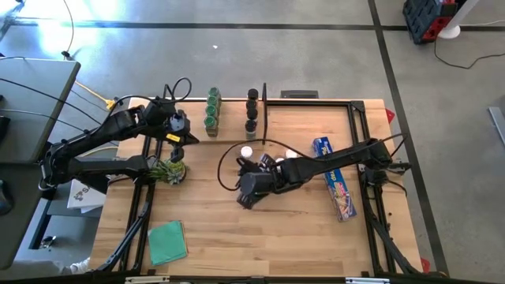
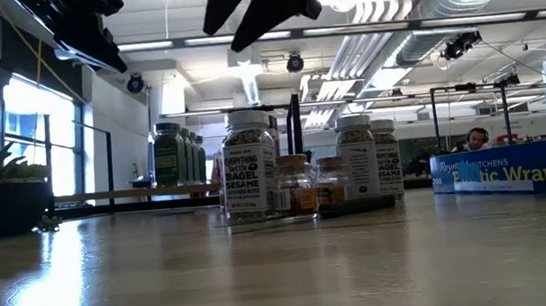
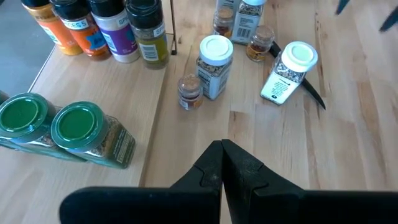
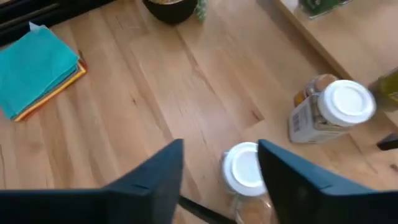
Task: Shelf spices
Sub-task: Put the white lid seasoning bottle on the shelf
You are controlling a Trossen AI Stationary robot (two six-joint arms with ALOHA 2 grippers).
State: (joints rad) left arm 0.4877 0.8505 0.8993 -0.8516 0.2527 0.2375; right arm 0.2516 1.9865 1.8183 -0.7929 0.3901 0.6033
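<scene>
Dark fingers (image 4: 283,180) of the right gripper (image 4: 221,171) fill the lower part of the right wrist view, spread apart, with a white-capped clear spice jar (image 4: 244,169) standing in the gap between them; no contact with the jar can be confirmed. A second white-capped jar (image 4: 333,112) stands near it, toward the right of that frame. In the high view the right gripper (image 1: 251,189) sits at the centre of the wooden tabletop (image 1: 260,237), just below the loose jar cluster (image 1: 268,156).

Left gripper (image 3: 222,163): fingers pressed together, holding nothing, hanging above the table near the shelf edge; in the high view it appears at upper left (image 1: 180,136).

Pale wooden shelf plank (image 3: 93,81): carries green-capped jars (image 3: 78,127) and a row of dark-capped jars (image 3: 146,28). A thin black upright rod (image 1: 264,106) stands at its end.

Long blue wrap box (image 1: 335,177): lies at right centre of the high view. A teal cloth (image 1: 167,241) lies at lower left.
</scene>
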